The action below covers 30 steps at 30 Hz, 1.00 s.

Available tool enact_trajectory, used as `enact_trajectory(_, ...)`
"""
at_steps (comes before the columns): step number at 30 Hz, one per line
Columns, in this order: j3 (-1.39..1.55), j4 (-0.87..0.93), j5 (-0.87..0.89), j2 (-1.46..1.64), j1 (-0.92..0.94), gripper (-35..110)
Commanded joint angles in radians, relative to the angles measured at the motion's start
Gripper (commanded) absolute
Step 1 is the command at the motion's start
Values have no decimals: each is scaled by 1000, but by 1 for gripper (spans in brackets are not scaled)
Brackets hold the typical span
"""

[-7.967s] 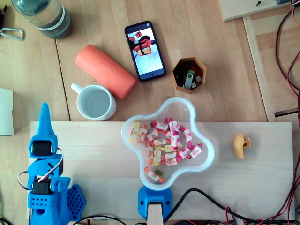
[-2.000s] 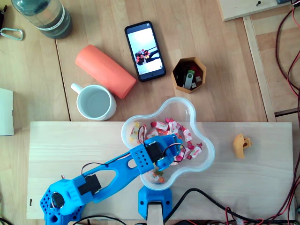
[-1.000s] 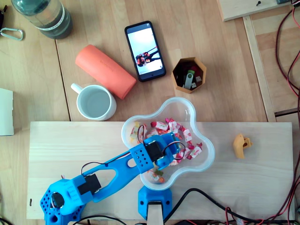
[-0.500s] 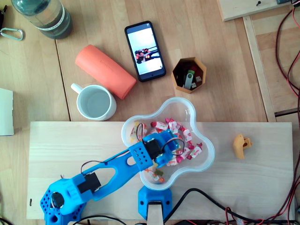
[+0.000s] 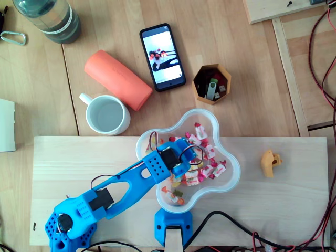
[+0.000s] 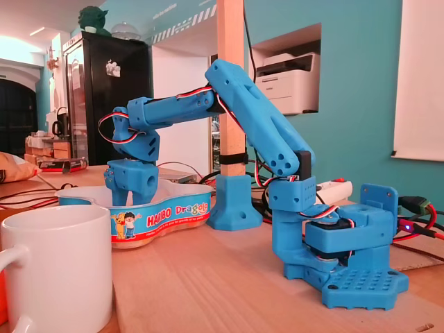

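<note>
A clear, clover-shaped bowl [image 5: 231, 176] on the pale wooden board holds several pink, red and yellow wrapped candies [image 5: 208, 168]. My blue arm reaches from its base [image 5: 67, 229] at the board's lower left into the bowl. My gripper [image 5: 190, 154] sits low among the candies in the bowl's upper middle. In the fixed view the gripper [image 6: 131, 183] points straight down into the bowl [image 6: 166, 211], whose printed wall hides the fingertips. Whether a candy sits between the fingers does not show.
Behind the board stand a white mug [image 5: 107, 115], an orange roll [image 5: 118, 80], a phone [image 5: 163, 56], a hexagonal cup of USB sticks [image 5: 211, 84] and a bottle [image 5: 47, 18]. A small orange piece [image 5: 270, 163] lies right of the bowl. A blue post foot [image 5: 173, 227] stands at the front edge.
From its folded rest at the left, the arm has reached into the bowl. In the last second the gripper has shifted toward the bowl's far side, and candies there have been pushed about.
</note>
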Motion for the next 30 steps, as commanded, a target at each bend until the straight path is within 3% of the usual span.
enact_trajectory(1, -6, 23, -17, 29, 12, 14)
enact_trajectory(18, -6, 34, -17, 114, 14, 15)
enact_trajectory(30, -43, 135, -17, 152, 15, 15)
